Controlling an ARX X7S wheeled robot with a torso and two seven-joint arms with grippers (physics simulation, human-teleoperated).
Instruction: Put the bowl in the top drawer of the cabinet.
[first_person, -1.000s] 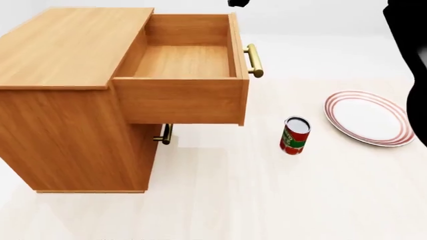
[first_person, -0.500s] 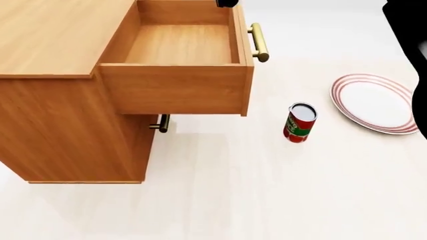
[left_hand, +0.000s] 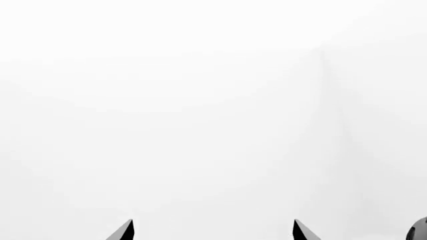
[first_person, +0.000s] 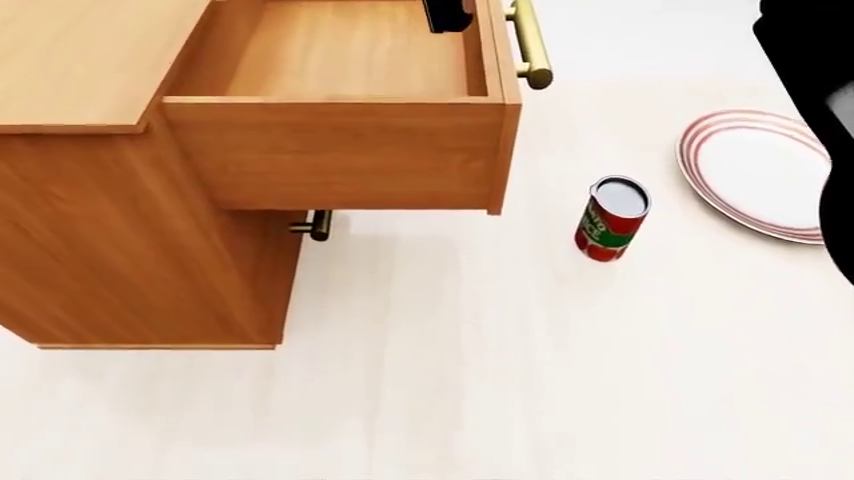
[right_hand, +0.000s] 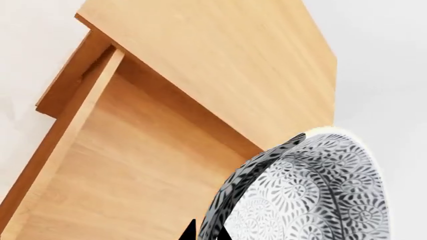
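In the right wrist view the speckled blue-grey bowl (right_hand: 313, 195) hangs tilted on edge, and my right gripper (right_hand: 207, 234) is shut on its rim, one fingertip on each side of the wall. Below it lies the inside of the top drawer (right_hand: 127, 175), pulled open from the cabinet (right_hand: 227, 60). The head view shows the open top drawer (first_person: 334, 60) with its brass handle (first_person: 530, 45); a dark gripper part (first_person: 445, 14) hangs over its right end, and the bowl is out of that view. My left gripper (left_hand: 213, 234) is open, facing blank white.
A red can (first_person: 611, 218) stands on the pale floor right of the drawer front. A red-rimmed white plate (first_person: 761, 170) lies further right, under my black right arm (first_person: 814, 60). The lower drawer's small brass handle (first_person: 314, 225) sticks out beneath the open drawer.
The head view has shifted, so the cabinet, can and plate sit higher in it. The dark gripper part has come down over the drawer's right end.
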